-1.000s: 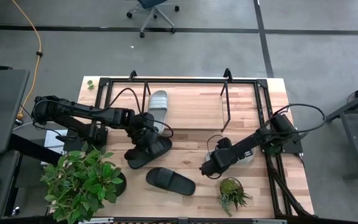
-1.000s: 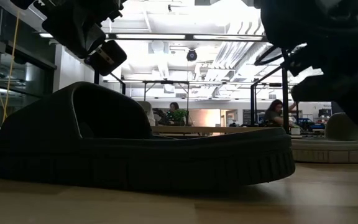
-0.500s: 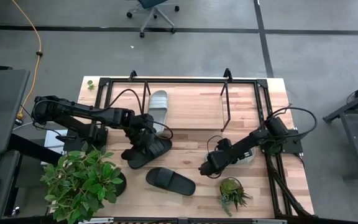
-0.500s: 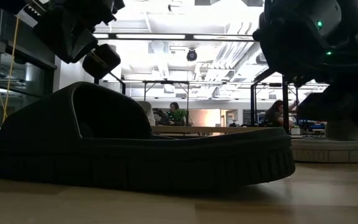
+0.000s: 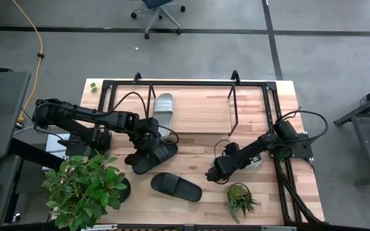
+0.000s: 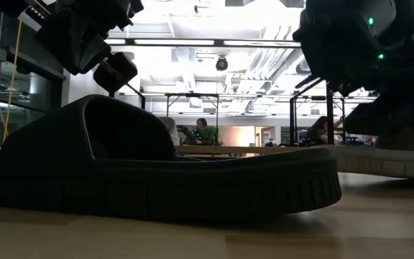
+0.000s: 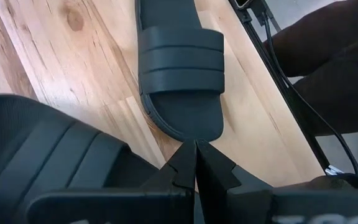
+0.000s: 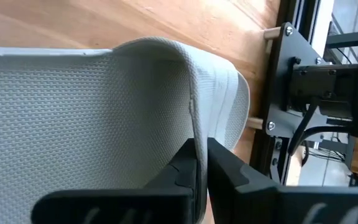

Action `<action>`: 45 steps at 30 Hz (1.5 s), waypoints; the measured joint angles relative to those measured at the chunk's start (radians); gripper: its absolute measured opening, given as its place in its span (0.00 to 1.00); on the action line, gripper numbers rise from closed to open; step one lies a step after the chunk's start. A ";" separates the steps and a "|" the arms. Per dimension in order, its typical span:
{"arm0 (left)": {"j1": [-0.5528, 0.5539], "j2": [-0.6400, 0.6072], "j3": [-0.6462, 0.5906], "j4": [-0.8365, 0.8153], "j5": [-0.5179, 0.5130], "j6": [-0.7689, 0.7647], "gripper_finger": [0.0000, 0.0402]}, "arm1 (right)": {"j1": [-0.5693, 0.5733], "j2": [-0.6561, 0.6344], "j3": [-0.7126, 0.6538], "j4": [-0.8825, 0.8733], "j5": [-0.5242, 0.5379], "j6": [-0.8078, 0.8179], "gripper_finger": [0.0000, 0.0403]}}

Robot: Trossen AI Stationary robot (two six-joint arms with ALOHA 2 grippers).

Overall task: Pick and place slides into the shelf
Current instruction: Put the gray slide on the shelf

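My left gripper [image 5: 148, 153] is shut on nothing, above a black slide [image 5: 160, 154] that lies on the wood left of the table's middle. A second black slide [image 5: 176, 187] lies flat on its sole toward the near edge, and fills the low view [image 6: 157, 165]. My right gripper [image 8: 201, 155] is shut on a light grey slide [image 5: 255, 160] at the table's right. Another grey slide [image 5: 164, 105] lies on its sole inside the shelf [image 5: 185, 83], the black tube frame along the far edge. My left gripper comes at the black slide [image 7: 48, 155] from above, slanting toward the near edge. The slide lies below its shut fingers [image 7: 182, 165]. The shut, empty fingertips are in plain view. My right gripper pinches the edge of the grey slide's wide strap [image 8: 192, 118] between its two fingers, which slant down toward the table's right edge. The slide [image 6: 387, 162] sits tilted, one end raised off the wood.
A large leafy plant [image 5: 85, 186] stands at the near left corner and a small potted plant [image 5: 239, 199] near the front, close to my right arm. The right arm's mount and cables [image 5: 294, 144] sit at the right edge. Bare wood lies inside the shelf's right half [image 5: 204, 109].
My right gripper has shut on the grey slide's strap. In the low view the grey slide, flat on the wood before, now sits tilted with one end raised.
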 joint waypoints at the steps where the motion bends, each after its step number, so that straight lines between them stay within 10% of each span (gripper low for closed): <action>1: 0.000 0.000 0.000 -0.004 0.000 0.000 0.00 | 0.003 0.000 0.009 -0.004 0.001 0.000 0.02; 19: 0.000 -0.116 0.000 -0.003 0.026 -0.097 0.00 | 0.030 0.000 0.354 -0.013 0.238 -0.212 0.00; 45: 0.000 -0.162 0.000 0.002 -0.058 -0.192 0.00 | -0.125 0.000 0.697 0.086 0.628 -1.145 0.00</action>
